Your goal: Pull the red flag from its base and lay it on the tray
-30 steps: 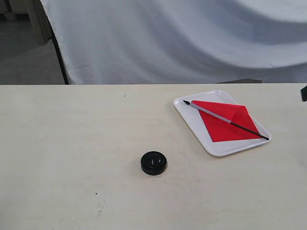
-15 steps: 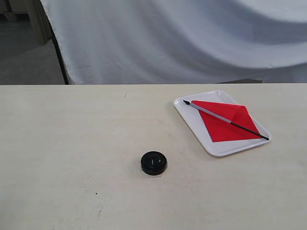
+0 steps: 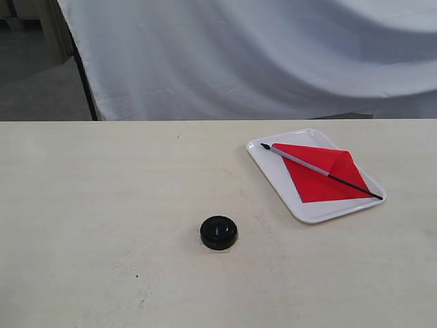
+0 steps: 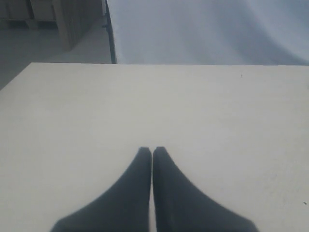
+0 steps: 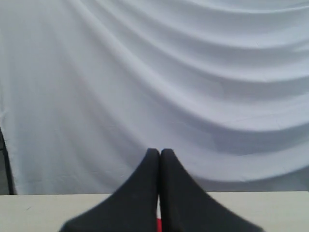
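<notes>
The red flag (image 3: 321,174) lies flat on the white tray (image 3: 273,172) at the right of the table, its silver-and-black pole running slantwise across the cloth. The round black base (image 3: 219,232) sits alone on the table, left of the tray and nearer the front. Neither gripper shows in the exterior view. My left gripper (image 4: 152,151) is shut over bare tabletop with nothing between its fingers. My right gripper (image 5: 160,152) is shut too, raised toward the white curtain; a sliver of the red flag (image 5: 158,224) peeks below its fingers.
A white curtain (image 3: 259,55) hangs behind the table's far edge. A dark gap and a floor area (image 3: 41,75) show at the far left. The beige tabletop (image 3: 102,205) stretches wide to the left of the base.
A dark bit of the right arm at the exterior view's right edge one second ago has gone out of view. Flag, tray and base have not moved.
</notes>
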Controlling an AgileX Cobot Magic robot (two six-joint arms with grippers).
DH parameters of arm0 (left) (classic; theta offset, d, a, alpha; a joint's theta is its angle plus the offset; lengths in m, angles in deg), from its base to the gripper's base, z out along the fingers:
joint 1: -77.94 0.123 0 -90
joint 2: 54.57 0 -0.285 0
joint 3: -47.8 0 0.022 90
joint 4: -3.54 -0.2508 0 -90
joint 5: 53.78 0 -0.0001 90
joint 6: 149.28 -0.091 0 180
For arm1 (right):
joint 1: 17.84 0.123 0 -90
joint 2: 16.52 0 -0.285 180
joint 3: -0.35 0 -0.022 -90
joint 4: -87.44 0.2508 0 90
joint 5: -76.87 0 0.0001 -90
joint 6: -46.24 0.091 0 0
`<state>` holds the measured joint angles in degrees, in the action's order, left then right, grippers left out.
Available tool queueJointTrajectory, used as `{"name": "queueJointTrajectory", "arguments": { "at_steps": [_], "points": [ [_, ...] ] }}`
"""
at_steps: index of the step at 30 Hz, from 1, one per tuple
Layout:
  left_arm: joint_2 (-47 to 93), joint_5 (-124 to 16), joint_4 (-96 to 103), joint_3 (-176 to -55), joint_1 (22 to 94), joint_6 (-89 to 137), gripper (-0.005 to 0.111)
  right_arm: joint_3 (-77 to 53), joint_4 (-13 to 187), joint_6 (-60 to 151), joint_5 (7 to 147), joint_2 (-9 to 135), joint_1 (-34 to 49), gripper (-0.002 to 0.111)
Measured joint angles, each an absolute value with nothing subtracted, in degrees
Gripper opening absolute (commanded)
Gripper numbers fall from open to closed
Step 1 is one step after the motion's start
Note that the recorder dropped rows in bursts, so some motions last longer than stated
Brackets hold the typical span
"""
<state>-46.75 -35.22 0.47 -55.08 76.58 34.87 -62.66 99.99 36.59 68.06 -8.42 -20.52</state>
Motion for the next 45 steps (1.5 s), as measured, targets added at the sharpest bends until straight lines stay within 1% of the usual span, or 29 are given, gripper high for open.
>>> {"name": "queueJointTrajectory", "arguments": {
  "at_steps": [11, 14, 18, 20, 22, 29, 45],
  "points": [
    [-46.7, -35.0, 0.5, -55.1, 76.6, 34.9, 0.001, -63.7, 108.8, 37.8, 64.5, -8.4, -19.5, 0.000],
    [-46.7, -35.0, 0.5, -55.1, 76.6, 34.9, 0.001, -67.0, 109.1, 37.9, 66.4, -8.4, -19.5, 0.000],
    [-46.7, -35.0, 0.5, -55.1, 76.6, 34.9, 0.001, -74.6, 109.2, 37.9, 71.0, -8.4, -19.5, 0.000],
    [-46.7, -35.0, 0.5, -55.1, 76.6, 34.9, 0.001, -76.4, 108.2, 37.6, 68.3, -8.4, -19.5, 0.000],
    [-46.7, -35.0, 0.5, -55.1, 76.6, 34.9, 0.001, -76.8, 107.6, 37.3, 65.8, -8.4, -19.5, 0.000],
    [-46.7, -35.0, 0.5, -55.1, 76.6, 34.9, 0.001, -76.8, 106.8, 37.3, 64.6, -8.4, -19.5, 0.000],
    [-46.7, -35.0, 0.5, -55.1, 76.6, 34.9, 0.001, -76.8, 104.1, 32.5, 65.7, -8.4, -19.5, 0.000]
  ]
}}
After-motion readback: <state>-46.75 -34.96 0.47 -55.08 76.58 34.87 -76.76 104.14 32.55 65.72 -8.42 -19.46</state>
